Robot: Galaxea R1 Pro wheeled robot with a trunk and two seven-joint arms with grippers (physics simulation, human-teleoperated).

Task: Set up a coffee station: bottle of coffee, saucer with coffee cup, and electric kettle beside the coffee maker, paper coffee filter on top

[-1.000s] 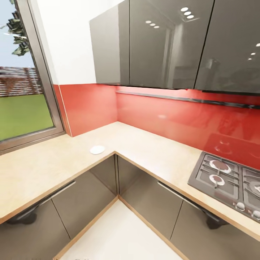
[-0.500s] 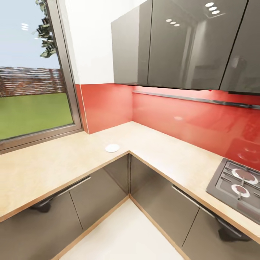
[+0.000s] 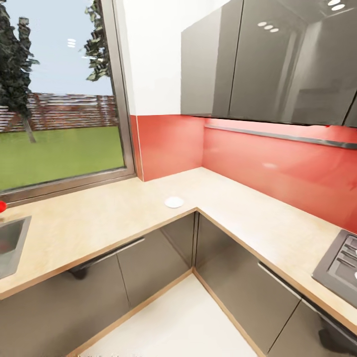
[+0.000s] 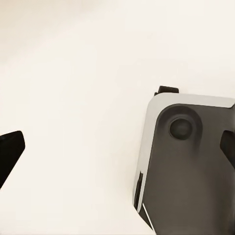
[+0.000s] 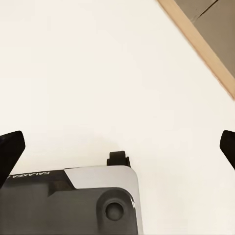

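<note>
At the far left edge of the head view you have a sink (image 3: 10, 245) sunk into the bench (image 3: 89, 223), with a small red thing (image 3: 2, 206) just behind it that is cut off too much to name. Above it the window (image 3: 59, 99) looks out on grass and trees. Near the middle of the frame, close to the inner corner of the bench and near its front edge, lies a small white disc (image 3: 174, 202); I judge it to be the saucer or perhaps a paper filter, but it is too small to tell which, so do not commit to a grasp plan before you are closer. At the lower right edge the corner of the hob (image 3: 342, 265) juts in. The coffee maker, bottle, cup and kettle are nowhere in these frames, so the main risk is that you drive on with no target in sight and lose track of where the station belongs. In the wrist views both arms hang over the pale floor (image 4: 73, 73) beside the robot's grey base (image 4: 191, 166). The left end effector (image 4: 120, 147) is spread wide and empty, and so is the right end effector (image 5: 117, 147). With the arms low, a turn close to the cabinet fronts (image 3: 148, 263) could clip a handle or the wooden plinth (image 5: 200, 44) seen in the upper right of the right wrist view.
</note>
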